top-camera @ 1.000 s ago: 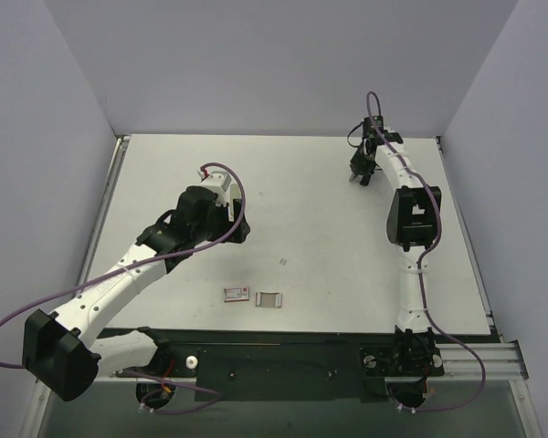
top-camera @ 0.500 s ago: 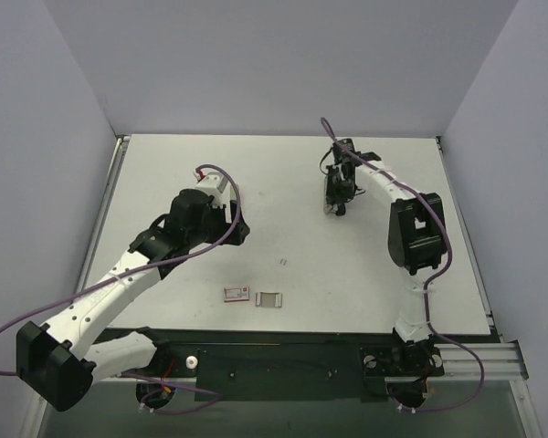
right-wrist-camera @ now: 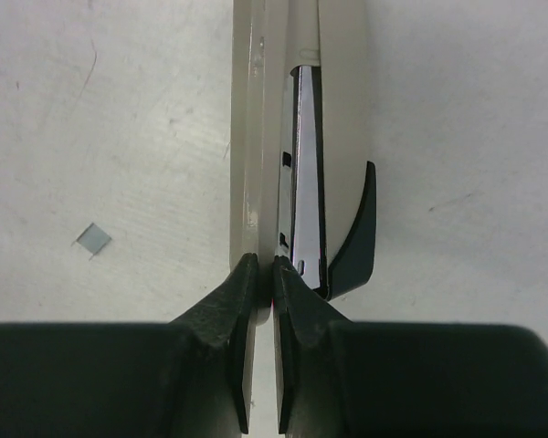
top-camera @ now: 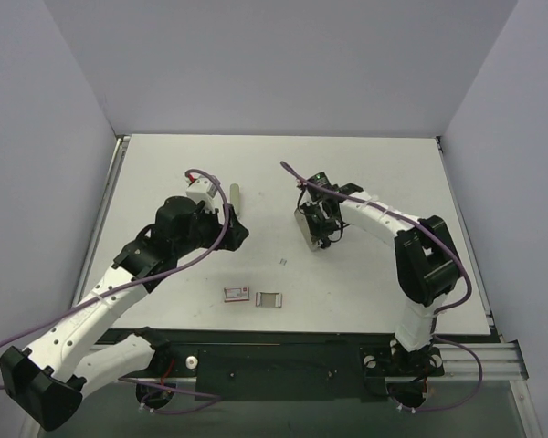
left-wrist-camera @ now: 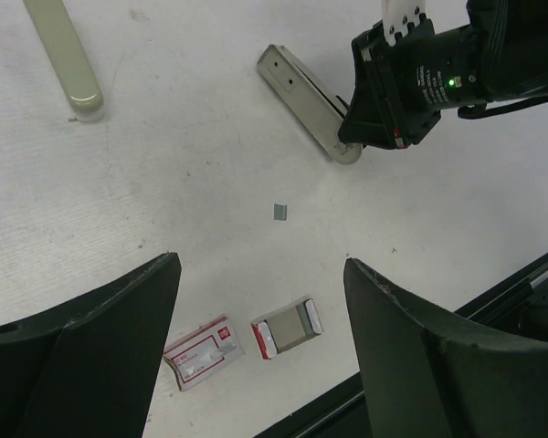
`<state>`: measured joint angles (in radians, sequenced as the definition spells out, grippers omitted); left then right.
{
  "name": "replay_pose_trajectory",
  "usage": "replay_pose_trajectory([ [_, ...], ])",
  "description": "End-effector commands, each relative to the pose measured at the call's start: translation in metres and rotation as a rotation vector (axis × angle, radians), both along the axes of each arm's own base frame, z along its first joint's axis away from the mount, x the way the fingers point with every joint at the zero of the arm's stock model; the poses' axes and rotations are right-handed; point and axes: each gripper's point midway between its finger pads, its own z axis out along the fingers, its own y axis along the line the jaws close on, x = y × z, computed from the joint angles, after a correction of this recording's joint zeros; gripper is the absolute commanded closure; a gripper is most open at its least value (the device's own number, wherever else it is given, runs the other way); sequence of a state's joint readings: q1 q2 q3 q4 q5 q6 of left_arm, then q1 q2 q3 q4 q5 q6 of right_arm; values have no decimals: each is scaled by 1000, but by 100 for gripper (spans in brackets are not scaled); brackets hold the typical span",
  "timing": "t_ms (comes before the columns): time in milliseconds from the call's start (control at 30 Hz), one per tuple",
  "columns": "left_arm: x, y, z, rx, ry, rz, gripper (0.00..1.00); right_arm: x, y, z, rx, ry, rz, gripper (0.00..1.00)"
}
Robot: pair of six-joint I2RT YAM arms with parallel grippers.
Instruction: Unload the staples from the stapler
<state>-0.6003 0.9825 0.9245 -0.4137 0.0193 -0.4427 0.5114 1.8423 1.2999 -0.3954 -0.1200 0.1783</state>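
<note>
Swung in from the far right corner, the right gripper now sits over the middle of the table. The left arm has shifted toward its own side, and a pale bar now shows beside its wrist.

Nearest the robot's edge lie a small red-and-white box and, just to its right, a small open tray with a grey inside; the two are close but apart. A little farther in, a tiny grey scrap lies alone on the bare surface, between the tray and the stapler.

The left gripper hangs above this patch with its fingers spread wide and nothing between them.

Beyond the scrap is the stapler, a slim grey piece with a black-and-silver inner strip, lying at a slant. The right gripper's fingers are closed almost completely and pinch a thin edge at the stapler's end. From the left wrist view the gripper's body covers that end. Whether the stapler rests on the table or is lifted off it cannot be told.

Farthest back, the pale bar lies flat and loose, well apart from the stapler.
</note>
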Motion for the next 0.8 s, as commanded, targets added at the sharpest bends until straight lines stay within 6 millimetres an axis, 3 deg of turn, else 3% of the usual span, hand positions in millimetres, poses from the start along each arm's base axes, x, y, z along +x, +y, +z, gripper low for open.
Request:
replay_pose_trajectory([
  [0,-12,-1,-1,-23,16,-21,18,-43,-3,0,-90,0,81,100],
  [167,-17,3,4,-34,8,-14,18,-75,-4,-4,-129,-3,120,100],
  [333,-20,1,2,-42,13,-18,18,-98,-17,-4,-123,18,86,100],
  [400,-19,-1,-5,-33,27,-18,18,-103,-18,-3,-108,18,76,98],
  [500,-18,-3,-11,-26,41,-20,18,-107,-15,2,-74,14,73,86],
  [767,-15,-9,-12,-23,47,-25,18,-108,-18,10,-62,-9,28,76],
])
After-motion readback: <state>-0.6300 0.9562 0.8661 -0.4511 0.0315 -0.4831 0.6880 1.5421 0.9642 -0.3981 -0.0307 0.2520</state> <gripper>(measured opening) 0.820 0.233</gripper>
